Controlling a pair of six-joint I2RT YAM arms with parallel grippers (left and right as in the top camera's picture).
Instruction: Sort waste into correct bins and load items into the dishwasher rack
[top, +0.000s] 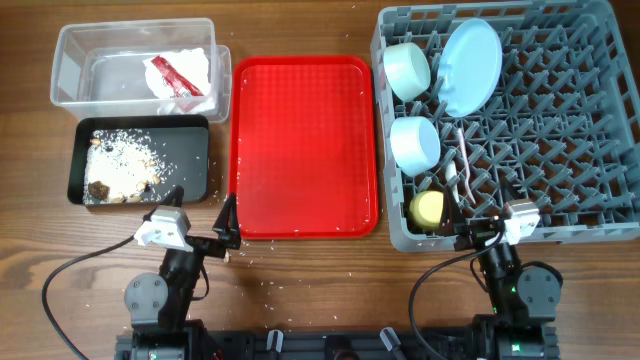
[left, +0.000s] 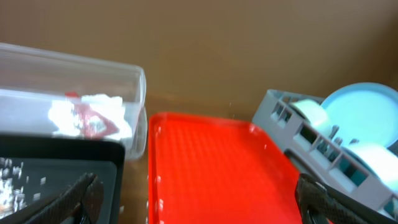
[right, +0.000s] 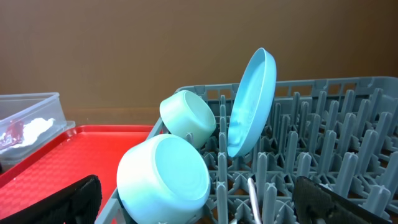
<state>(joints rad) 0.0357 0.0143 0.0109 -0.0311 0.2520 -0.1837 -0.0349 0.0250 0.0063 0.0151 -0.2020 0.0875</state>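
The grey dishwasher rack (top: 560, 120) at the right holds the light blue plate (top: 470, 65) on edge, the pale green bowl (top: 406, 68), the light blue bowl (top: 414, 143), the yellow cup (top: 429, 209) and white cutlery (top: 462, 165). The clear tub (top: 75, 65) holds the red wrapper (top: 172, 76) on the white napkin (top: 195, 70). The black tray (top: 195, 160) holds food scraps (top: 125, 160). My left gripper (top: 205, 215) is open and empty near the front, between the black tray and the red tray. My right gripper (top: 490, 225) is open and empty at the rack's front edge.
The red serving tray (top: 303, 145) lies bare between the bins and the rack. Small white crumbs (top: 265, 262) dot the wooden table in front of it. Cables trail from both arm bases along the front edge.
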